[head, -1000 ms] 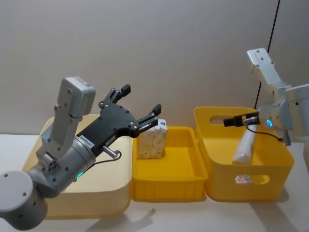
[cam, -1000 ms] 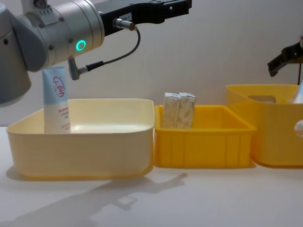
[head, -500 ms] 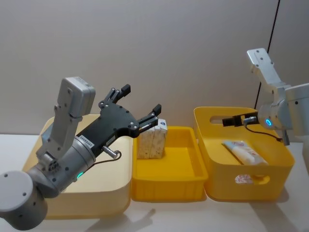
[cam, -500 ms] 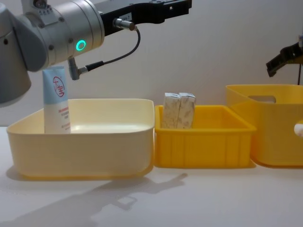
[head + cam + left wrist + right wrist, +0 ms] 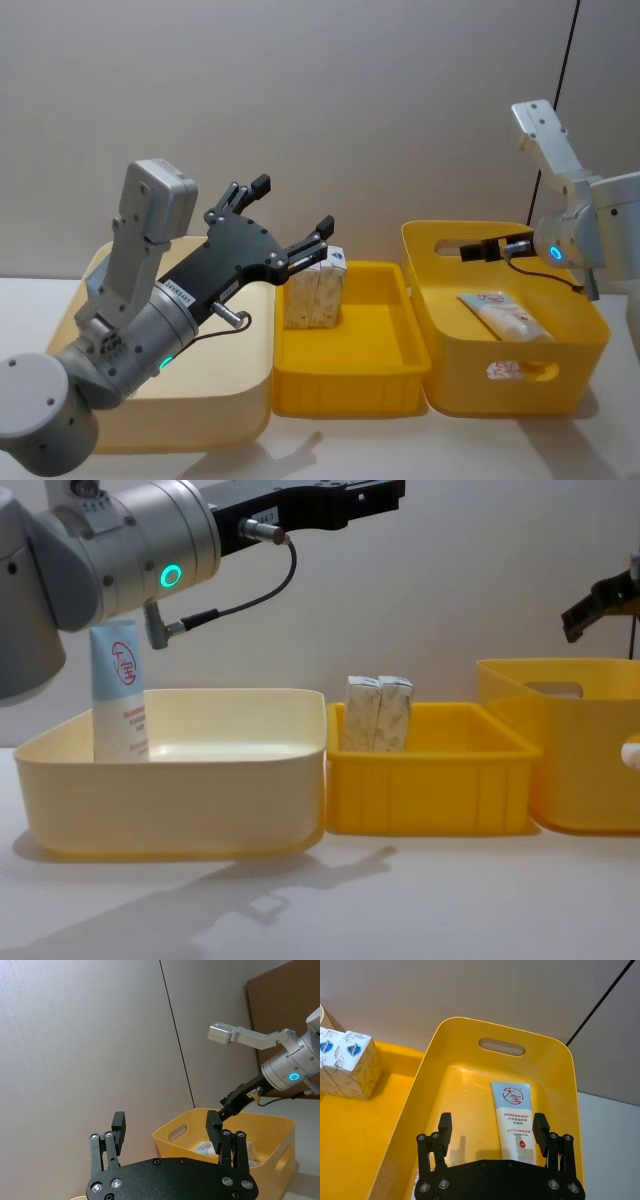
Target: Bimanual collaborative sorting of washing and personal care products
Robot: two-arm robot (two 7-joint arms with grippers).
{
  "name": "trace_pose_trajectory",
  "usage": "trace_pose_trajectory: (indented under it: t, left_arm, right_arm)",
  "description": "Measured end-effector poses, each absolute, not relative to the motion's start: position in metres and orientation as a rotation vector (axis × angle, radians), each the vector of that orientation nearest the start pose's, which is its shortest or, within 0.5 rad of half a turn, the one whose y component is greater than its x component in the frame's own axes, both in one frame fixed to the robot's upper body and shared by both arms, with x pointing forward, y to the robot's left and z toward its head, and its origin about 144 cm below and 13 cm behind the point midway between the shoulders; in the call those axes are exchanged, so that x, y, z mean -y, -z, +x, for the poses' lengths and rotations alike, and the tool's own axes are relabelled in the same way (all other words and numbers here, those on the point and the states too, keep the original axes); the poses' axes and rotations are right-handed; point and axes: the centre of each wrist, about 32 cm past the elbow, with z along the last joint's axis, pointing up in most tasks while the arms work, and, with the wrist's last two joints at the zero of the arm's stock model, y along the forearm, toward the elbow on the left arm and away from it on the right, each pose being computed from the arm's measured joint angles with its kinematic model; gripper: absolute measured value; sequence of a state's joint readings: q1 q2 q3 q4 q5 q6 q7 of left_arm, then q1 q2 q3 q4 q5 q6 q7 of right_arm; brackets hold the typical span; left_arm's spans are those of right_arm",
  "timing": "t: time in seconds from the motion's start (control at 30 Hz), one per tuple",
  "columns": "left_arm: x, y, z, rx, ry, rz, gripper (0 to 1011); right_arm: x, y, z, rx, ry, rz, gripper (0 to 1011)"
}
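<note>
The squeeze tube [image 5: 514,1119] lying in the deep yellow bin [image 5: 451,1047] is white with a pale-blue upper panel, a red round logo and small red print. A second tube [image 5: 119,692] shows the same pale blue, white and red against the cream-yellow tub [image 5: 170,790]. The two cartons [image 5: 314,289] are cream with reddish-brown speckled print and a blue emblem on top, set in a saturated yellow tray [image 5: 350,385]. Both grippers, left [image 5: 293,222] and right [image 5: 493,1127], are matte black. The tabletop [image 5: 400,900] is white, the wall grey-beige.

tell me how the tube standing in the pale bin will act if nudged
The tube stands upright, tall and narrow, so a nudge near its top would likely tip it. Leaning by the pale bin wall may steady it somewhat. It looks soft-sided, so probably squeezable.
</note>
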State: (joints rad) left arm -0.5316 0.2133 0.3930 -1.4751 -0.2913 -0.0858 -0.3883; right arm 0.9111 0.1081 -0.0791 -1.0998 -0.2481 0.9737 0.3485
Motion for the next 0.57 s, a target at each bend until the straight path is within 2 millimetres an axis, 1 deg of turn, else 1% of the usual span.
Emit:
trace_pose_trajectory:
  t: [0.57]
  left_arm:
    - [-0.1748, -1.2945, 0.5672, 0.370, -0.802, -0.221, 999]
  right_arm:
    - [0.2553, -1.3896, 0.6574, -0.282, 1.414, -0.604, 1001]
